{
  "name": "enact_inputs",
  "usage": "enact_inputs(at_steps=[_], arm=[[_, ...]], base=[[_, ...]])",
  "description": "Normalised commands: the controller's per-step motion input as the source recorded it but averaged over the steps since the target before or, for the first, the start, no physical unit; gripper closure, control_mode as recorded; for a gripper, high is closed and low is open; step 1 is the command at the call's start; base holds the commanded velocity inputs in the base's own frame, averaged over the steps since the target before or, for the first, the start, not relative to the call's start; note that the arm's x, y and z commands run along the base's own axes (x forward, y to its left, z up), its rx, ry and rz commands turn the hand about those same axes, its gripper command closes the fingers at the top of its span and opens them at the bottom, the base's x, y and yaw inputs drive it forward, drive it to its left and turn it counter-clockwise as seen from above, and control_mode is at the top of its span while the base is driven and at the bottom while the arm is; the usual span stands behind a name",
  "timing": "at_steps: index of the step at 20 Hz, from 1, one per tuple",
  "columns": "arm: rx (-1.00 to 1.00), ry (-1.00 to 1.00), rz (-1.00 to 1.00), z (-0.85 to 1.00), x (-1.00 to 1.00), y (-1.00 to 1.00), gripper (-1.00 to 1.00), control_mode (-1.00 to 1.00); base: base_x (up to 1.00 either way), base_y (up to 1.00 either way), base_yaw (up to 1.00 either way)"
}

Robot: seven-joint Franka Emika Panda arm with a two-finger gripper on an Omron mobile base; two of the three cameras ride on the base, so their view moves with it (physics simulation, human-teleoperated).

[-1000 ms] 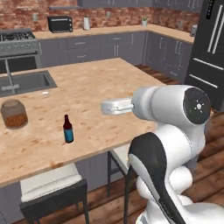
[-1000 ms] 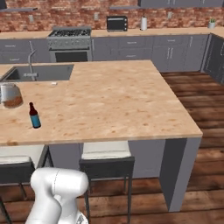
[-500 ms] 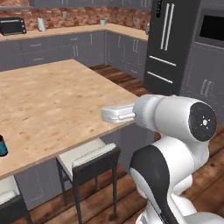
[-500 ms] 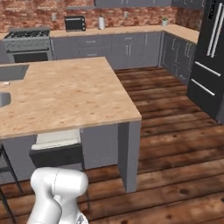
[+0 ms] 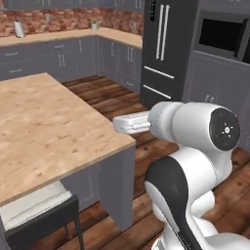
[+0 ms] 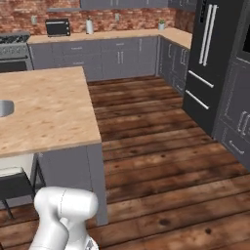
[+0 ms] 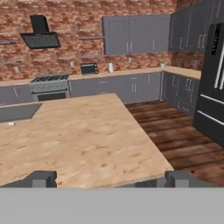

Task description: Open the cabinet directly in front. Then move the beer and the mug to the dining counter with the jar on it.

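We're at the corner of the dining counter point(image 5: 53, 127) w/ the light wood top, stool point(image 5: 39, 215) tucked under it. Gripper point(image 7: 109, 179) is spread wide, nothing btwn the fingertips point(image 7: 41, 178), just hanging over the counter edge. Grey wall cabinet point(image 7: 135, 34) is way across the room above the back counter, black fridge point(image 6: 210, 63) on our right.

Dining counter point(image 5: 44, 127) top matt light wood-grain; floor point(image 6: 161, 146) dark glossy planks; back wall point(image 7: 65, 26) rough brick.
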Motion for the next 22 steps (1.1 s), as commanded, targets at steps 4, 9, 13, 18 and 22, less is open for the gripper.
enact_inputs(at_steps=[4,9,13,18,22], arm=[[0.0,0.0,0.0,0.0,0.0,0.0,-1.0,1.0],[0.0,0.0,0.0,0.0,0.0,0.0,-1.0,1.0],[0.0,0.0,0.0,0.0,0.0,0.0,-1.0,1.0],[0.0,0.0,0.0,0.0,0.0,0.0,-1.0,1.0],[0.0,0.0,0.0,0.0,0.0,0.0,-1.0,1.0]], base=[[0.91,-1.0,0.0],[0.96,-1.0,0.02],[0.84,-1.0,0.23],[0.74,-1.0,0.31],[0.59,-1.0,0.33]])
